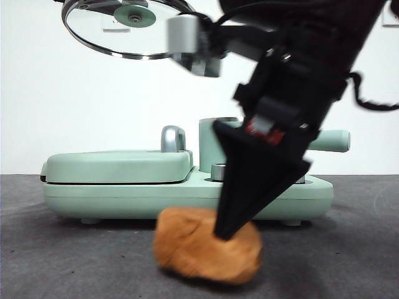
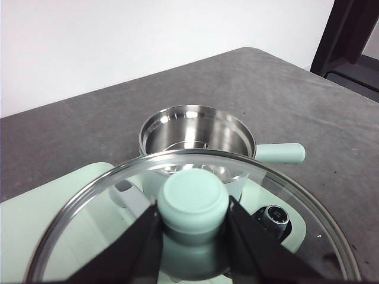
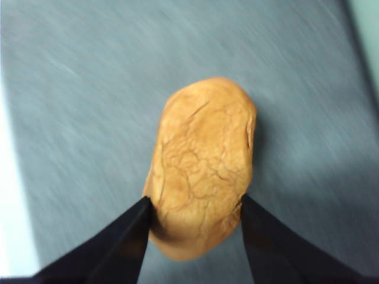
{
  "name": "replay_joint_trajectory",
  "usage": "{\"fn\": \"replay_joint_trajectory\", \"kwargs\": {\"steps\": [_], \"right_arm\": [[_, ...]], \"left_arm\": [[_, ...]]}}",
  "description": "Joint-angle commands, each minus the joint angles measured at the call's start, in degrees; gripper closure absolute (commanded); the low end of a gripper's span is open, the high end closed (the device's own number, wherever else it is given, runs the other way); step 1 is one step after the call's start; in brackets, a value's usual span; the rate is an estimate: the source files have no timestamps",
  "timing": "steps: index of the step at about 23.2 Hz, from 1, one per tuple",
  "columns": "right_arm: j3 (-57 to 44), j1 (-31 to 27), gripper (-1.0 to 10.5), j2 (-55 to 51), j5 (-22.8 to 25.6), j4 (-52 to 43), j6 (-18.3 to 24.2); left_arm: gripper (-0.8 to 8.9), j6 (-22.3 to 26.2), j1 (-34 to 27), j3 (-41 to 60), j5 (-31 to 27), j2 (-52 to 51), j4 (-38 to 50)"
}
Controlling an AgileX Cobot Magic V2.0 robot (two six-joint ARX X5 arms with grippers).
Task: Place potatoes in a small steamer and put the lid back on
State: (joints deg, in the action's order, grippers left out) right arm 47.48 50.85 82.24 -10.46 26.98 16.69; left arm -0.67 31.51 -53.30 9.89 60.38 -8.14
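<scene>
One potato (image 1: 209, 244) is seen on the desk (image 1: 75, 261) in the front view, before the griddle (image 1: 118, 180), with the right gripper (image 1: 225, 232) upon it. In the left wrist view, the lid (image 2: 195, 231) is gripped by its knob (image 2: 192, 198) in the left gripper (image 2: 193, 228), above the steamer (image 2: 195, 133). In the right wrist view, the potato (image 3: 201, 165) is flanked by both jaws, touching its sides.

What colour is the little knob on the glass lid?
Mint green; the knob on the lid shows best in the left wrist view.

The left tool (image 2: 193, 222) grips the lid (image 2: 296, 195) by its knob (image 2: 192, 198) above the empty steamer (image 2: 195, 133).
</scene>
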Motion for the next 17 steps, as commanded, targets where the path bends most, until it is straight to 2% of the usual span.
{"fn": "replay_joint_trajectory", "kwargs": {"steps": [1,3,9,12,17], "right_arm": [[0.7,-0.4,7.5,-3.3,0.7,2.0,-2.4],[0.7,-1.6,7.5,-8.0,2.3,4.0,-4.6],[4.2,-8.0,7.5,-20.4,6.6,11.2,-14.8],[10.4,-12.4,7.5,-20.0,6.6,15.8,-14.6],[18.8,-17.0,7.5,-15.5,6.0,15.5,-11.6]], "left_arm": [[8.00,0.7,0.2,-0.8,-0.1,-0.1,1.7],[8.00,0.6,0.2,-0.8,-0.1,-0.1,1.7],[8.00,0.6,0.2,-0.8,0.0,-0.1,1.7],[8.00,0.6,0.2,-0.8,0.0,-0.1,1.7],[8.00,0.6,0.2,-0.8,0.0,-0.1,1.7]]}}
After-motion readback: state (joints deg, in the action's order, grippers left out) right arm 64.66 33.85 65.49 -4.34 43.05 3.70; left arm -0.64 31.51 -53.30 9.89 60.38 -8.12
